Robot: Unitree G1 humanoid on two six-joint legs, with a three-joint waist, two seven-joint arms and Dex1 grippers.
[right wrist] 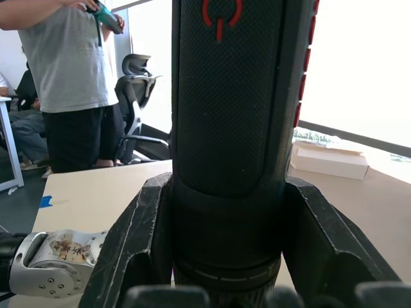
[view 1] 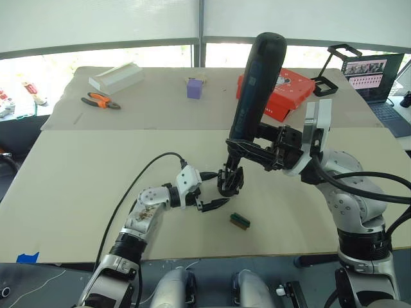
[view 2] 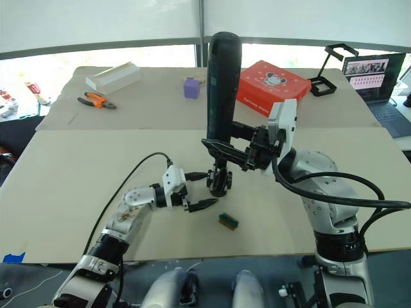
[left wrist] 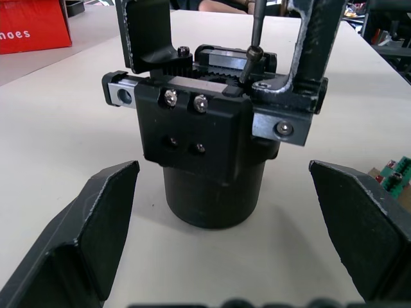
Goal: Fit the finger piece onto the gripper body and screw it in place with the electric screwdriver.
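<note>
**at the table's middle, screwdriver standing over the gripper body**

on the beige table, near its front centre, the right gripper holds the electric screwdriver — its two black fingers are pressed against the barrel's lower part, one on each side. the screwdriver's long axis runs close to upright, leaning a little, with the rounded end up and the thin metal bit down; in the left wrist view the bit tip touches the top of the gripper body.

the gripper body stands on its rounded base on the table, just below the right gripper, brackets and screws at its upper part. the left gripper lies low on the table just beside it, fingers spread wide apart — the body sits between them, untouched by either.

the finger piece cannot be told apart from the body's other black parts.

a small green-and-brown block lies near, towards the table's front edge. at the far side: a red box, a white box, orange-handled pliers, a purple cube.
</note>
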